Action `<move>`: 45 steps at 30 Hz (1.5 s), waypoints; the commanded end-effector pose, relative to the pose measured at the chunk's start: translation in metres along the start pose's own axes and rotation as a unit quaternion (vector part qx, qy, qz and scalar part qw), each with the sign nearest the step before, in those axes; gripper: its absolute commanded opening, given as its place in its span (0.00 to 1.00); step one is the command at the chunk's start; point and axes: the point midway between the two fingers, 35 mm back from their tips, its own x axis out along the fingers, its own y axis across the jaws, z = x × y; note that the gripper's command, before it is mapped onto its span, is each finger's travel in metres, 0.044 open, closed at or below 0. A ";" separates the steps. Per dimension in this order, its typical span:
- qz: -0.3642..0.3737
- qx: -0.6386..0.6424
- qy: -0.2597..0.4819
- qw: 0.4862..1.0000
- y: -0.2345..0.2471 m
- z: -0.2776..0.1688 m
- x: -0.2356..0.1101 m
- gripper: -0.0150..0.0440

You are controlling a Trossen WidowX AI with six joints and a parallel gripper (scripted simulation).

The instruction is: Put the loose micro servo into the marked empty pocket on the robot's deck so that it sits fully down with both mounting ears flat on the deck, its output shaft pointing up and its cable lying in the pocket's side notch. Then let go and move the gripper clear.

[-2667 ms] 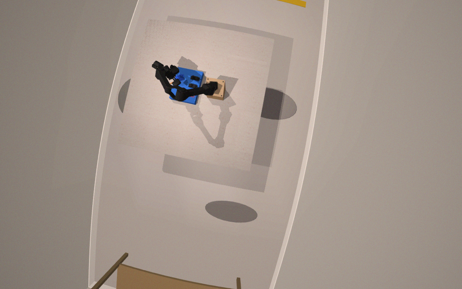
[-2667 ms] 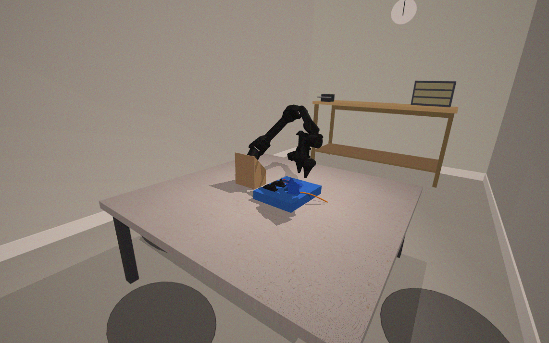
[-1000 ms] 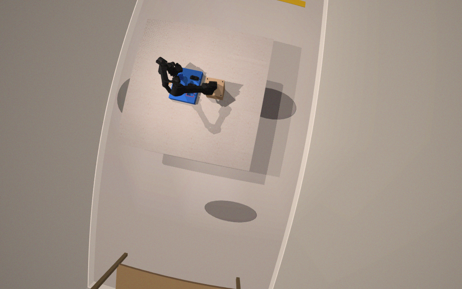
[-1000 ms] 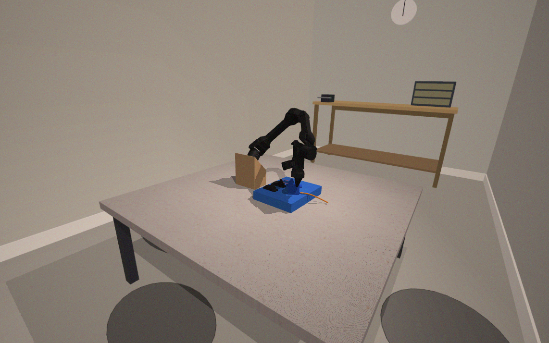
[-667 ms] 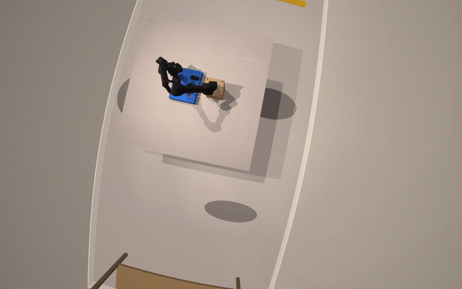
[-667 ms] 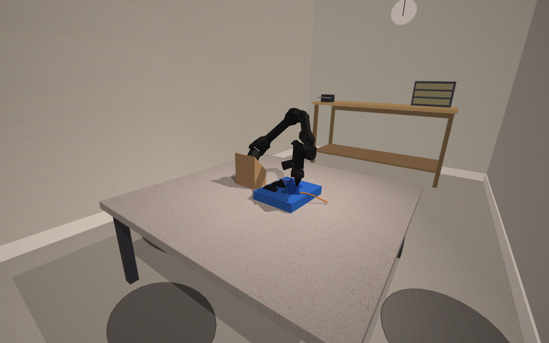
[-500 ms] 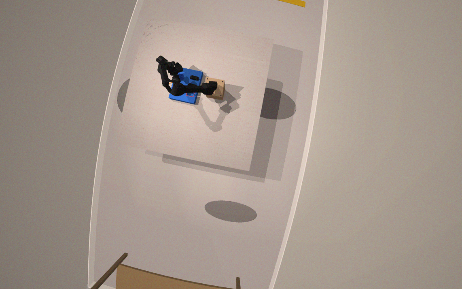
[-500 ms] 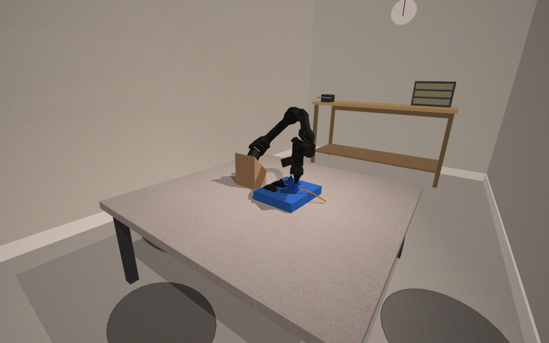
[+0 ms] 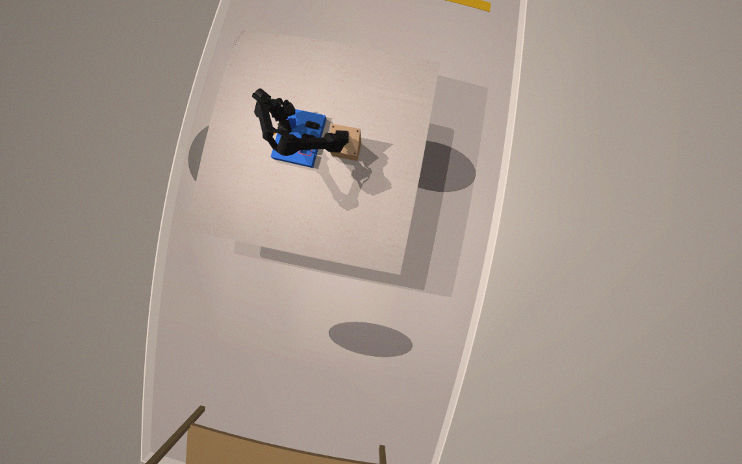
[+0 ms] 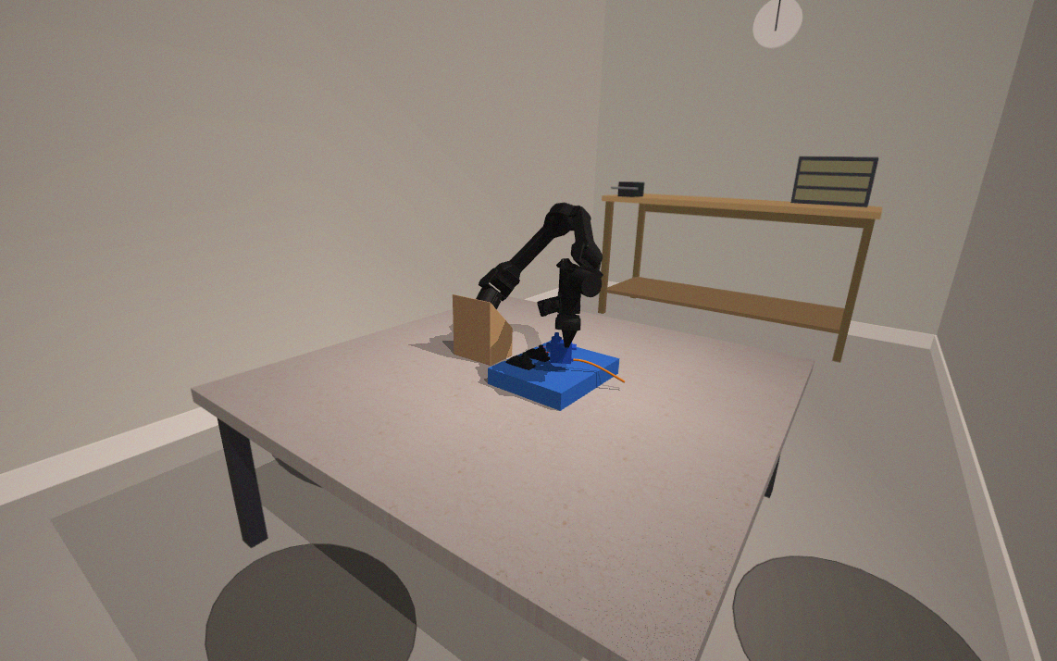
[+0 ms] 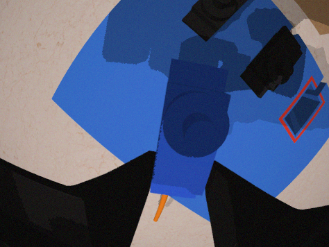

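My gripper (image 11: 180,163) (image 10: 567,336) is shut on the blue micro servo (image 11: 191,121) (image 10: 559,349), with one black finger on each long side of its body. The servo's round top faces the wrist camera. It sits over the near edge of the blue deck (image 11: 116,98) (image 10: 545,385) (image 9: 281,155). Its orange cable (image 11: 160,210) (image 10: 600,365) sticks out past the deck's edge in the air above the table. The red-outlined empty pocket (image 11: 296,98) is at the deck's right side, apart from the servo. Two black servos (image 11: 218,5) (image 11: 273,62) sit in the deck further back.
The arm's tan base block (image 10: 471,330) (image 9: 349,147) stands right behind the deck. A wooden shelf unit (image 10: 740,206) stands by the far wall. Round stools (image 10: 311,600) (image 10: 849,616) are beside the table.
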 end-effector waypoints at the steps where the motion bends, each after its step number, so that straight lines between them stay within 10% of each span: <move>1: 0.004 0.000 0.000 1.000 -0.005 0.013 -0.002 0.25; 29: 0.001 -0.002 0.001 1.000 -0.099 -0.036 -0.002 0.25; 45: 0.002 -0.247 0.001 0.969 -0.099 -0.036 -0.002 0.25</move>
